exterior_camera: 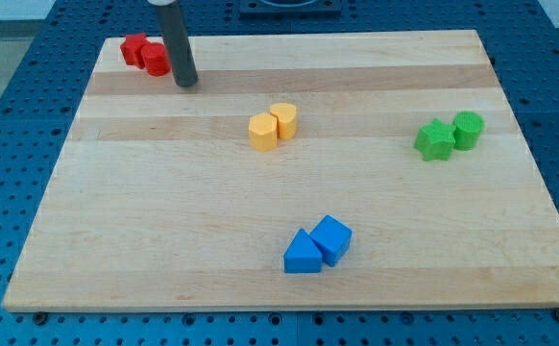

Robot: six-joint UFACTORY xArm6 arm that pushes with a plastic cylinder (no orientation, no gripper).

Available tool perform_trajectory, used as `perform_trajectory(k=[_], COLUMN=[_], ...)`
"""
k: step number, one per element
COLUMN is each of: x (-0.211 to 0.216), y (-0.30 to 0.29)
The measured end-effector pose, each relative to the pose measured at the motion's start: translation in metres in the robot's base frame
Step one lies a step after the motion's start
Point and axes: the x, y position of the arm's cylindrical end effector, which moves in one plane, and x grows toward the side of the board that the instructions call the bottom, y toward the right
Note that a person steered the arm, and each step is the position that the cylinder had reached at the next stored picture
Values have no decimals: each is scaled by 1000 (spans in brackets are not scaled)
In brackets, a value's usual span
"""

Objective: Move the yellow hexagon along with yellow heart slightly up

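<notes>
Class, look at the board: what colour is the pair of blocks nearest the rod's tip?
Red: the two red blocks sit just left of my tip, seen in the camera view.

A pale wooden board [260,221] lies on a blue perforated table [30,106], evenly lit.

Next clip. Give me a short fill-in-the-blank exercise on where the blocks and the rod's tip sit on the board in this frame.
1. My tip rests just to the view's right of the two ____ blocks.
2. The yellow hexagon touches the yellow heart on the heart's view-____ side.
3. The blue pair lies nearest the view's ____ edge.
4. The two green blocks sit at the view's ____.

Missing words: red; left; bottom; right
</notes>
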Motion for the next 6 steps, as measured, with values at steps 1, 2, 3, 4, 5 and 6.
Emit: perform_trajectory(k=[1,2,3,4,5,6], x=[20,33,60,88,111,123], y=[11,11,13,17,21,28])
